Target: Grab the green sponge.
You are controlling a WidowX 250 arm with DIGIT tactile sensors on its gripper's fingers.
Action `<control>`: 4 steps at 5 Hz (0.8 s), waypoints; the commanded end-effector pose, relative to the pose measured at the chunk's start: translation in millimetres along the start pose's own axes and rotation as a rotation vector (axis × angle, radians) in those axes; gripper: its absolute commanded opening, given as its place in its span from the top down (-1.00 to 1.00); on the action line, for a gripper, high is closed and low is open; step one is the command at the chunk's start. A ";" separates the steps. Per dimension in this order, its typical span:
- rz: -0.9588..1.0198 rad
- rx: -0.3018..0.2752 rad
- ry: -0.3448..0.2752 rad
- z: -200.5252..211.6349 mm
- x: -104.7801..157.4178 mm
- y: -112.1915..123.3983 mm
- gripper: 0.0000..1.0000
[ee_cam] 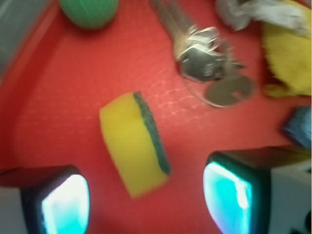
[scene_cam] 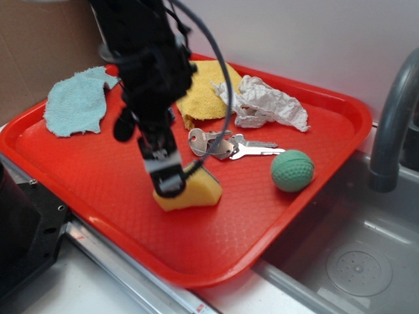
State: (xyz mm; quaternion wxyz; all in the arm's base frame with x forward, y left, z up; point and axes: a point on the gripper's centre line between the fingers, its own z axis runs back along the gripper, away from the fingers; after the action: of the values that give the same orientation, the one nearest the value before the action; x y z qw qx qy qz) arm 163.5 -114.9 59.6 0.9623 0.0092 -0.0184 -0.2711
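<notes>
The green sponge is a yellow foam wedge lying on the red tray, near the tray's middle front. In the wrist view the green sponge shows a thin dark green scouring layer along its right edge. My gripper hangs right over the sponge's left end and hides part of it. Seen from the wrist, the gripper is open, its two fingers spread wide on either side of the sponge's near end. The fingers do not touch the foam.
A bunch of keys lies just behind the sponge, a green dimpled ball to its right. A yellow cloth, crumpled paper and a blue cloth lie at the tray's back. A faucet and sink stand at the right.
</notes>
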 end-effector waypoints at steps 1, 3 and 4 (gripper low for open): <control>-0.042 -0.040 0.038 -30.0 9.8 -9.8 1.00; 0.157 0.014 -0.062 46.8 -21.3 18.8 1.00; 0.409 -0.034 -0.192 92.6 -57.5 46.7 1.00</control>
State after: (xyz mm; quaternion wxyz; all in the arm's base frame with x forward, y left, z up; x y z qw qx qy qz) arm 138.5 -39.3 150.5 0.9934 -0.0327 -0.0899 -0.0626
